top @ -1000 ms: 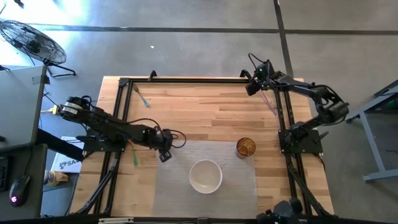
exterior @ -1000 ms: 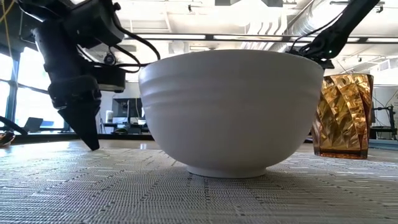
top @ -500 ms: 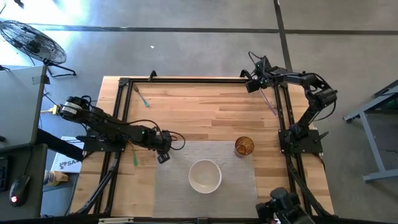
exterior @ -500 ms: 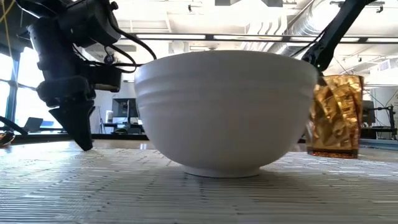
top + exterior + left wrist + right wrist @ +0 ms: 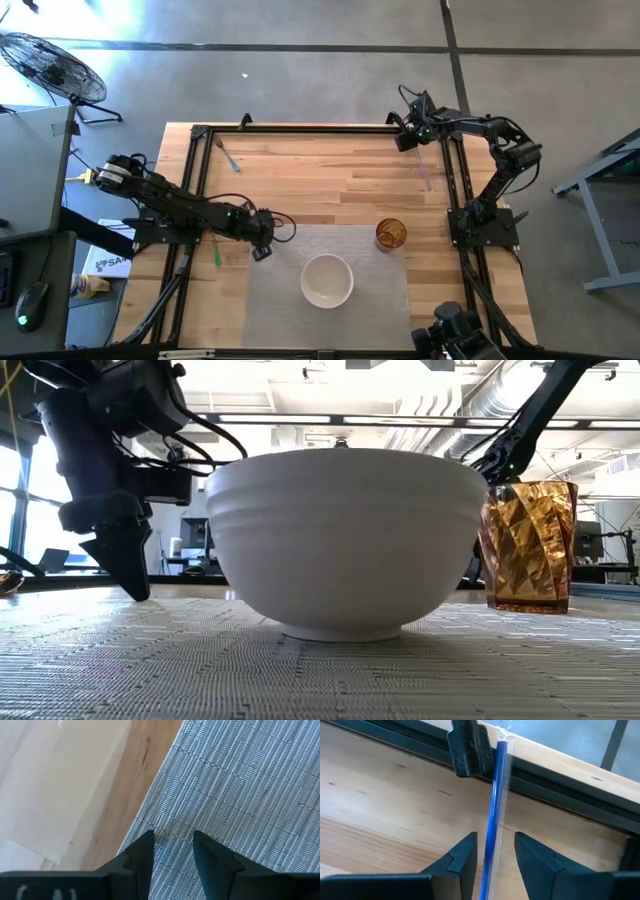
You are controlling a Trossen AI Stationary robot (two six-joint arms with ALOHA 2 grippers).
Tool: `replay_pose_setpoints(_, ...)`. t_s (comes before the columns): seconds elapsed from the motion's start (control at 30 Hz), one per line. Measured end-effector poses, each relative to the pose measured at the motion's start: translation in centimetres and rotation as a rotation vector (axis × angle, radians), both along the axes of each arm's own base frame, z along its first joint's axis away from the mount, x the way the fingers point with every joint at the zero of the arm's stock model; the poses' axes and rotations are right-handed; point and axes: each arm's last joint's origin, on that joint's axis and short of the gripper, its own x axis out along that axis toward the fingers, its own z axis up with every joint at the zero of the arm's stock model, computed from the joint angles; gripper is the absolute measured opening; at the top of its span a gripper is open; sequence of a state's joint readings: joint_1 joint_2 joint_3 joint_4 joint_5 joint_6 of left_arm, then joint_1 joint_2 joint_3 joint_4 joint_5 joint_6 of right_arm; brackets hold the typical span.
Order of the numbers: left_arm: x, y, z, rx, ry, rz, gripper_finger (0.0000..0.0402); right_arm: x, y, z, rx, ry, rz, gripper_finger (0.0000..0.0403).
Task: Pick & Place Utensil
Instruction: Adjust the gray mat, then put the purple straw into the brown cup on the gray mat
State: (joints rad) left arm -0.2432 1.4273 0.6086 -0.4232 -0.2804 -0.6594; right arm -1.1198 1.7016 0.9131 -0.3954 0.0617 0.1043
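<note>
Right now the right end effector sits at the far right of the table, fingers straddling a blue wrapped utensil with a visible gap each side, so not clamped yet. Risks: the utensil is thin and in slick wrap, so it could slip or pivot when the fingers shut; it also lies close to the black frame rail, so a fingertip may catch there. Carrying it to the white bowl or amber cup on the grey mat, a long dangling end could tip the cup. Left end effector waits open, empty, over the mat's left edge.
</note>
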Motion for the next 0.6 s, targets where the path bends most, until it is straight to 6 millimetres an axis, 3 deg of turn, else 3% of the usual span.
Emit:
replay_pose_setpoints(0.27,-0.4,0.3,1.3,0.069,-0.065,0.001,0.0131,-0.1,0.0,-0.2,-0.023,0.021,-0.021,0.0101)
replay_pose_setpoints(0.6,-0.9,0.4,3.7,0.040,-0.184,-0.014,0.0131,0.2,0.0,-0.1,0.005,-0.091,-0.079,0.0071)
